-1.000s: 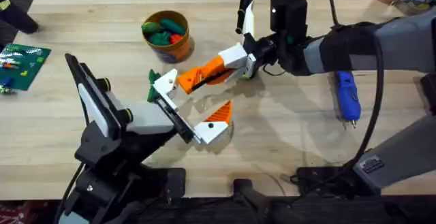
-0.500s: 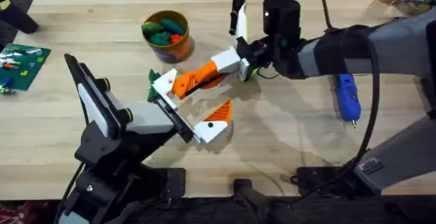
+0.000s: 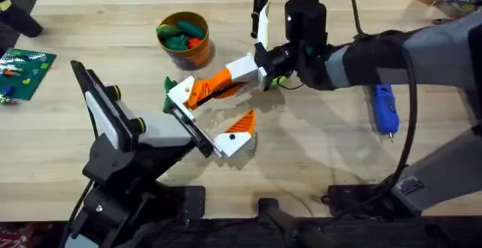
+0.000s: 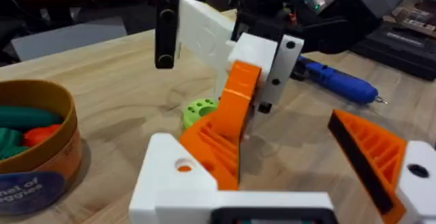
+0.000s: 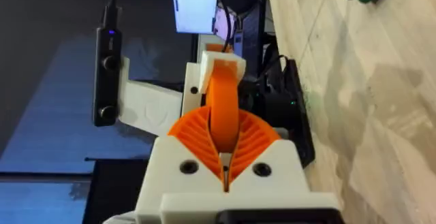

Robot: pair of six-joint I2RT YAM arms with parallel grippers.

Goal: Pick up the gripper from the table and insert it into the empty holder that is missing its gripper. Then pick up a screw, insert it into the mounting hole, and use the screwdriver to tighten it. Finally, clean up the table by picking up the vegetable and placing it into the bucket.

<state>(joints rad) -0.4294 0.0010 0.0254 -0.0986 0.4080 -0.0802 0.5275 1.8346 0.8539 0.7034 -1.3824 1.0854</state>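
Step in hand: insertion of the gripper [image 3: 213,84] into the holder [image 3: 181,93]
Right gripper [image 3: 252,71]: pads clamped on the gripper's narrow end, reaching in from the right
Gripper position: tilted, wide end meeting the holder's white block, apparently part-seated
Left gripper [image 3: 203,124]: jaw rail presenting the holder; open or closed cannot be told
Next move, as judged: push along the slot until seated, then fetch a screw
Screwdriver [image 3: 385,107]: lying at the table's right, untouched
Bucket [image 3: 184,37]: behind, vegetables inside
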